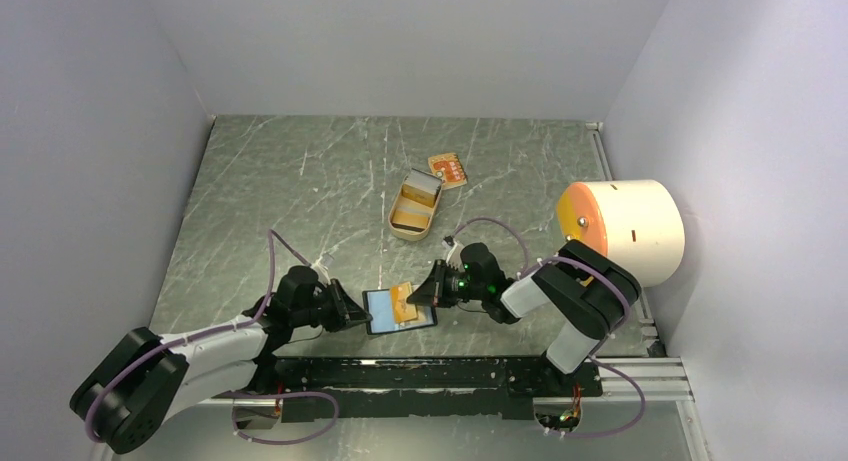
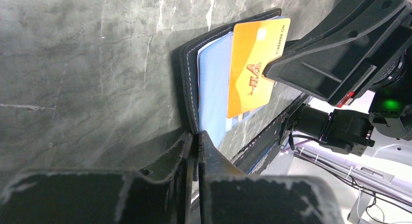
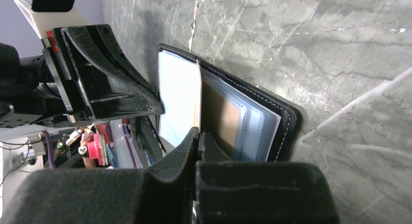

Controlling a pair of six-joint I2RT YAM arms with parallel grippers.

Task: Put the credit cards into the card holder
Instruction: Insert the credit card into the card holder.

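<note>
Grey marble table (image 2: 97,63), orange VIP card (image 2: 252,63)

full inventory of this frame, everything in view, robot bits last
card holder: 1, black with blue lining, open, near edge of table, centre
orange card: 1, orange-yellow, over the open card holder
tin: 1, tan-gold, open, mid-table
patterned card: 1, tan-orange, flat on table just beyond the tin
cylinder: 1, white with orange end face, on its side, by the right wall
table: 1, dark marbled grey-green
left claw: 1, black, shut on the card holder's edge
right claw: 1, black, shut on the orange card
</note>
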